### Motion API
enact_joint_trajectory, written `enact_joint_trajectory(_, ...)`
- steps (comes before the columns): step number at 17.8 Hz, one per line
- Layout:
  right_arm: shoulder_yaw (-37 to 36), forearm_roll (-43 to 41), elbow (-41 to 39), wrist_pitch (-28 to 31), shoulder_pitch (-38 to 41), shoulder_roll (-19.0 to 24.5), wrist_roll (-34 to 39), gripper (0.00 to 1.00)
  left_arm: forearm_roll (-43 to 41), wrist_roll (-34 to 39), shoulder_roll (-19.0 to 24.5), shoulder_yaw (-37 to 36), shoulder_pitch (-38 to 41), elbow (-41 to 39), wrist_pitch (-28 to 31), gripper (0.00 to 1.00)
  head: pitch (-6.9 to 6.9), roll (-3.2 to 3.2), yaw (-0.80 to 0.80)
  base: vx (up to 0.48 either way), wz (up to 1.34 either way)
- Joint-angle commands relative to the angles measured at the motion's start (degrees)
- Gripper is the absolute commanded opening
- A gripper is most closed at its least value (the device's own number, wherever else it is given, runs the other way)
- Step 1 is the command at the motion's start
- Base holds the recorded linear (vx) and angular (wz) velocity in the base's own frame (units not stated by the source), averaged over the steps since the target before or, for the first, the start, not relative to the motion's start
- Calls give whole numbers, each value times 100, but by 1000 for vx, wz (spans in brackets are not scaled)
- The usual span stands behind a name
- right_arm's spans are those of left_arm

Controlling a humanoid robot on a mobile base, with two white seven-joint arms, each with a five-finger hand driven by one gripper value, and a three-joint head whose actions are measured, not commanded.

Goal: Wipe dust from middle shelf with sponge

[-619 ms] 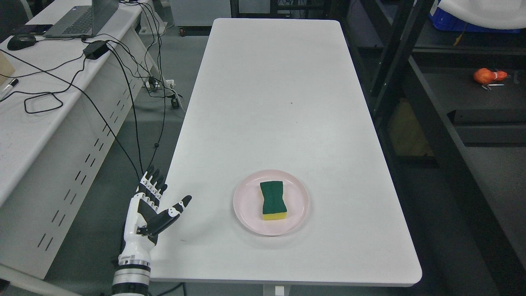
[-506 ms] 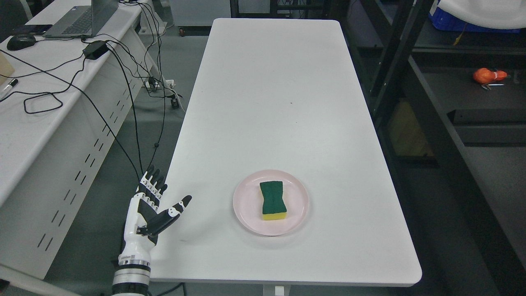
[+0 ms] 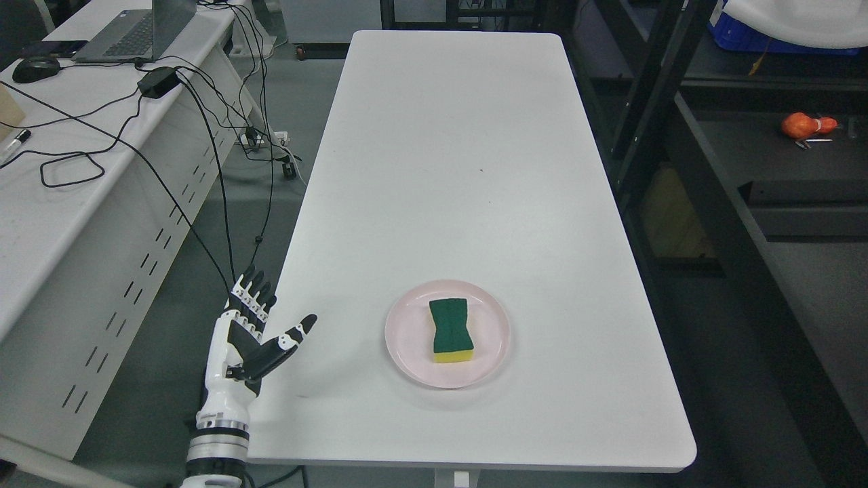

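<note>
A green-topped sponge (image 3: pixel 451 329) with a yellow underside lies on a pink plate (image 3: pixel 407 339) near the front of the white table (image 3: pixel 461 169). My left hand (image 3: pixel 261 318) is raised at the table's front left corner, fingers spread and holding nothing, well left of the plate. A dark metal shelf unit (image 3: pixel 746 176) stands to the right of the table. The right arm does not show.
A second white desk (image 3: pixel 61 196) at the left carries a laptop (image 3: pixel 129 30), a mouse (image 3: pixel 34 68) and trailing black cables (image 3: pixel 203 135). An orange object (image 3: pixel 803 125) lies on the dark shelf at the right.
My left hand has risen slightly and edged forward along the table's left corner. The sponge and plate have stayed put.
</note>
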Motion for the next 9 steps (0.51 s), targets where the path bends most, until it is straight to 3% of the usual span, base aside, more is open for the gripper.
enact_joint_trajectory(1, 0, 0, -100, 412, -1, -100, 4, 100, -43, -264, 333, 387, -842, 694, 42, 99, 0, 0, 0, 0, 0)
enact_joint_trajectory(5, 0, 0, -100, 412, -1, -100, 4, 100, -832, -572, 1037, 379, -1915, 1653, -220, 99, 0, 0, 0, 0, 0)
enact_joint_trajectory(9, 0, 0, -100, 412, -9, -100, 4, 100, -3086, -1037, 1266, 290, -2916, 2706, -1632, 99, 0, 0, 0, 0, 0)
